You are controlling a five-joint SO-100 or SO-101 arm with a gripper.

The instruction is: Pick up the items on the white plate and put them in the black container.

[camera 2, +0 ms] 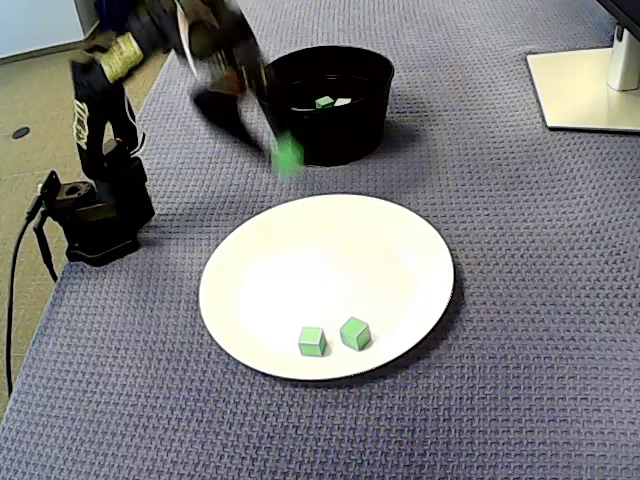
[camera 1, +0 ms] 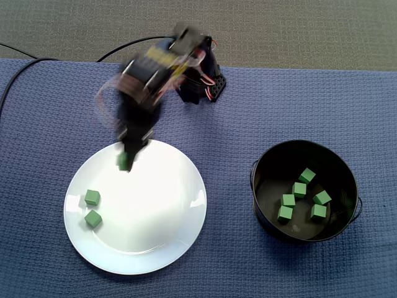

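On the table, a blue woven cloth (camera 1: 347,99) is spread, and everything else is set upon it. The white plate (camera 1: 161,211) is seen at the lower left in a fixed view and in the near middle in a fixed view (camera 2: 330,260). The black container (camera 1: 257,186) is placed well apart from the plate, to its right in that view and beyond its far rim in a fixed view (camera 2: 340,140).

The arm (camera 1: 155,68) is blurred by motion in both fixed views. Its base (camera 2: 95,215) is fixed at the cloth's edge, and a black cable (camera 2: 20,260) is led away from it.

The gripper (camera 1: 127,162) is pointed downward over the plate's upper-left rim. Its jaws are closed on a green cube (camera 1: 123,161), though the outlines are smeared. In a fixed view the gripper (camera 2: 280,150) and the held cube (camera 2: 289,155) are seen raised, in front of the container's near wall and beyond the plate's far edge.

Two more cubes are left on the plate, close together near its left side, one (camera 1: 92,197) just above the other (camera 1: 93,218). Several cubes (camera 1: 299,189) are gathered on the container's floor.
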